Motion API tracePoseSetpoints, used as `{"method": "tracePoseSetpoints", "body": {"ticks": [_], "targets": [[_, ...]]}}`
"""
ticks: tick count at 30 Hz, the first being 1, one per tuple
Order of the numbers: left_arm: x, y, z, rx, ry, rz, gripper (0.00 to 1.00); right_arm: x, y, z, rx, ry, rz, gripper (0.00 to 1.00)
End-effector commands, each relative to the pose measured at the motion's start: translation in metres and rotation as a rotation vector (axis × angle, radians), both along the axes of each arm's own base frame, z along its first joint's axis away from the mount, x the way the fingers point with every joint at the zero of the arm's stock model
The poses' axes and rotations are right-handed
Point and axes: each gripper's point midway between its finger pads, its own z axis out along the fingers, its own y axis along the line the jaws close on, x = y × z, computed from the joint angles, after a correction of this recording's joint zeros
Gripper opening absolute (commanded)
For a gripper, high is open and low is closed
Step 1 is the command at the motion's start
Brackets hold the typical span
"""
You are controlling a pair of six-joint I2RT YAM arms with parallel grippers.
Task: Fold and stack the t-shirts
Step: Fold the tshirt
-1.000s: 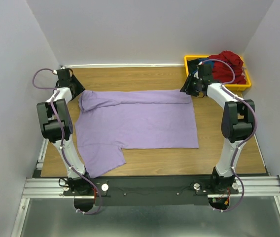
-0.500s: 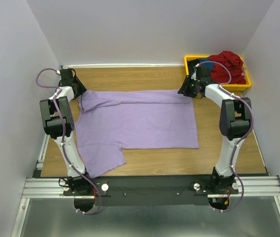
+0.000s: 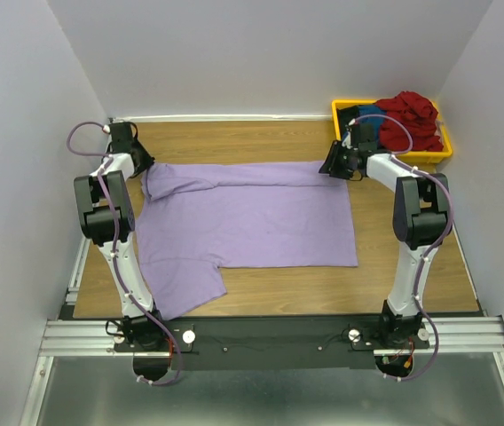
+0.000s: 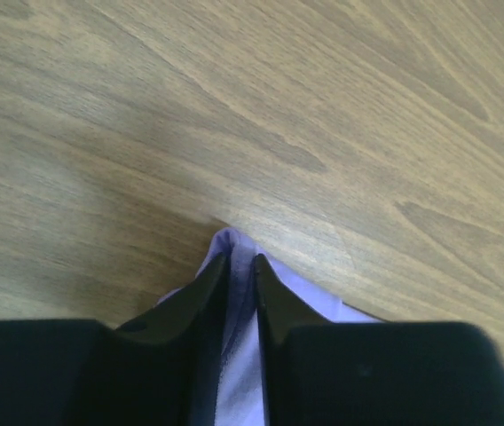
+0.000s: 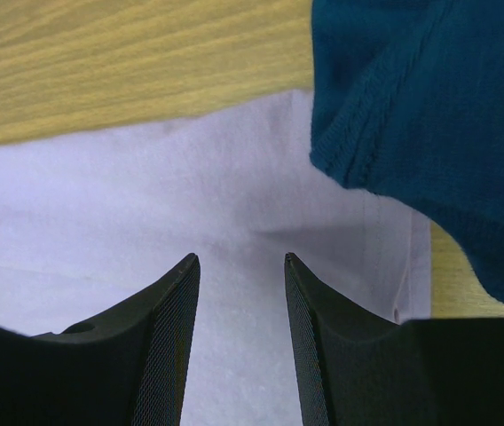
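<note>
A large lavender t-shirt (image 3: 252,222) lies spread on the wooden table, its far edge folded over. My left gripper (image 3: 142,167) is shut on the shirt's far left corner; in the left wrist view the black jaws (image 4: 239,259) pinch a ridge of lavender cloth (image 4: 231,238). My right gripper (image 3: 334,165) is open just above the shirt's far right corner; in the right wrist view the jaws (image 5: 241,259) stand apart over lavender cloth (image 5: 190,195). A blue shirt (image 5: 429,115) shows at the upper right there.
A yellow bin (image 3: 438,153) at the far right corner holds a dark red shirt (image 3: 412,114) and blue cloth (image 3: 367,114), close behind my right gripper. White walls close in the table on the left, back and right.
Both arms have drawn their elbows a little farther in toward the far end. The grippers stay at the shirt's far corners and the shirt has not visibly moved.
</note>
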Motion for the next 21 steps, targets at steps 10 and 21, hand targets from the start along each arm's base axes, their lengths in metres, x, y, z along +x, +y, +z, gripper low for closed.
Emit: {"method": "tracePoseSetpoints", "body": {"ticks": [10,21], "targets": [[0.001,0.029,0.012,0.088,0.003,0.099,0.0,-0.027,-0.017,-0.064,-0.089,0.121,-0.06,0.47],[-0.01,0.055,0.012,0.114,0.026,0.187,0.0,-0.034,-0.031,-0.073,-0.108,0.147,-0.112,0.47]]}}
